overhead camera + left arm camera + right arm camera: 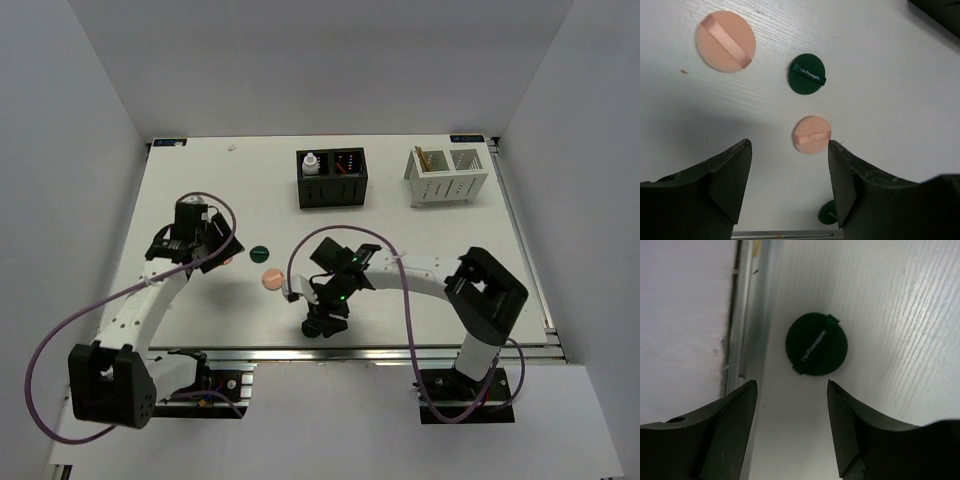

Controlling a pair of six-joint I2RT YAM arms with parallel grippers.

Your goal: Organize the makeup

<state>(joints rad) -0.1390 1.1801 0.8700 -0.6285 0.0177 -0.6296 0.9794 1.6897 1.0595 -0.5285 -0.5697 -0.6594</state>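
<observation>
My left gripper (213, 250) is open and empty above the table's left part. In its wrist view (790, 146) a small pink disc (811, 134) lies just ahead of the fingertips, with a dark green disc (807, 74) and a larger pink disc (725, 41) beyond. Another green disc (828, 213) is partly hidden behind the right finger. My right gripper (320, 325) is open and empty near the front edge, and a dark green disc (816, 344) lies just ahead of its fingertips (792, 386). The top view shows a pink disc (270, 279) and a green disc (260, 252).
A black two-compartment box (332, 196) at the back holds a white bottle (311, 163) and dark pencils (347, 162). A white slotted box (447, 188) at the back right holds tan sticks (424, 158). The table's metal front rail (747, 315) runs close beside my right gripper.
</observation>
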